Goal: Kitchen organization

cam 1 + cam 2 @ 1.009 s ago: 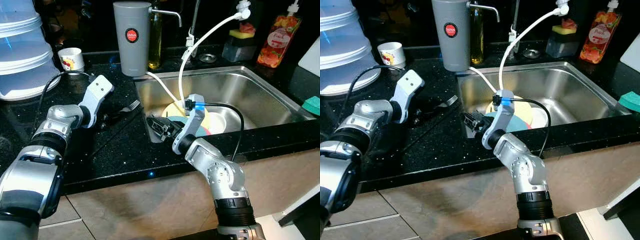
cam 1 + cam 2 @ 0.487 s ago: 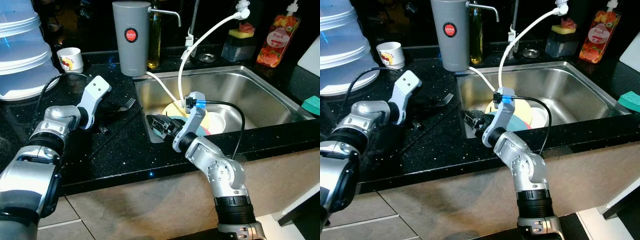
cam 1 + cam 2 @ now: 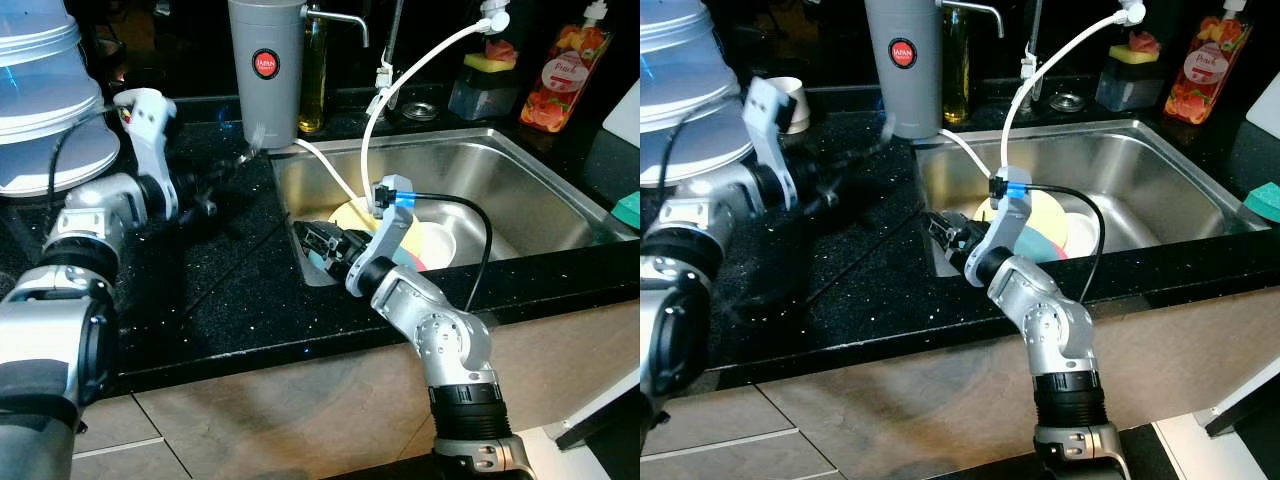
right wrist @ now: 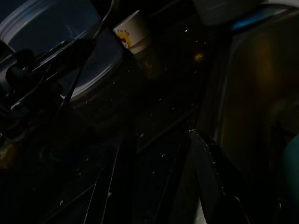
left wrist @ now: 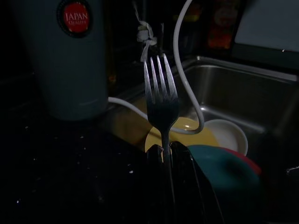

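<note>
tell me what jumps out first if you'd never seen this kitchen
The fork stands out: the left gripper is shut on its handle and holds it off the black counter, tines pointing toward the tall grey canister. Next, the steel sink with a yellow plate and other dishes piled in it, where the right gripper hovers open at the near left corner.

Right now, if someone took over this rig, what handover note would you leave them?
Left gripper: shut on the fork, held up off the black counter, tines toward the grey canister.
Right gripper: open, holding nothing, at the sink's left edge.
In the sink: yellow plate, white bowl, teal and red dishes.
Done: fork picked up.
Left: put the fork away; dishes not yet handled.
</note>
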Tool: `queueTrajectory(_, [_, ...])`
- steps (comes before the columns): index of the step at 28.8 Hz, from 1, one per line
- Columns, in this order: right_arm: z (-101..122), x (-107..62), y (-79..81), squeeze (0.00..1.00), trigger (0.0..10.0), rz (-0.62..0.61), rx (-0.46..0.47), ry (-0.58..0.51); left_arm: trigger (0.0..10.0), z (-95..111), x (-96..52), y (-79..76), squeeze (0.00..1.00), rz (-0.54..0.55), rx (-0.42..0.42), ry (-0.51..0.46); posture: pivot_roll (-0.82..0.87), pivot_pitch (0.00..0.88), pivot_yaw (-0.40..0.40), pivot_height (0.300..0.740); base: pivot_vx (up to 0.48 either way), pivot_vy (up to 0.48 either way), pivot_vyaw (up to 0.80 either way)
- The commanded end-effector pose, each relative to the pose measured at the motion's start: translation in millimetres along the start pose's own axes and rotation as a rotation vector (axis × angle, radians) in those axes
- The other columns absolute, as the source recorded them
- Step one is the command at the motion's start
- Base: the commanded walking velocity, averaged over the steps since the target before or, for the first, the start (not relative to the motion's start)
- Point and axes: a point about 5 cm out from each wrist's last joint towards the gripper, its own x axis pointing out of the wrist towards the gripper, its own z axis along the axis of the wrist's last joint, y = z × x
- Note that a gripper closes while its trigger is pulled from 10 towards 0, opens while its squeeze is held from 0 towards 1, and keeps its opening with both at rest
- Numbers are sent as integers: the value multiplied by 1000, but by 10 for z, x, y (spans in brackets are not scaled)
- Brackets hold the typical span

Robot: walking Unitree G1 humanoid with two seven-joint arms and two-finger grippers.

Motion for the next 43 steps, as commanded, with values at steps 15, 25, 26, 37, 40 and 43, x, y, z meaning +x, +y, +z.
queueTrajectory(15, [226,99,162,24,10000,47,56,-110,0,77,246,-287,0,1,75,-217,23,74,8,740,0,0,0])
queueTrajectory(25, [347,145,305,0,10000,58,89,-173,0,-165,172,-572,0,86,238,-208,24,78,3,740,0,0,0])
queueTrajectory(26, [347,151,310,0,10000,57,93,-176,0,-183,162,-615,0,81,250,-207,31,82,0,740,0,0,0])
queueTrajectory(37, [350,177,247,0,10000,-6,83,-209,0,-230,113,-930,0,23,360,-271,30,83,6,740,0,0,0])
queueTrajectory(40, [360,173,199,0,10000,-39,81,-218,0,-243,106,-985,0,17,356,-277,30,83,6,740,0,0,0])
queueTrajectory(43, [366,172,149,0,10000,-66,78,-219,0,-252,109,-1056,0,2,329,-279,32,83,5,740,0,0,0])
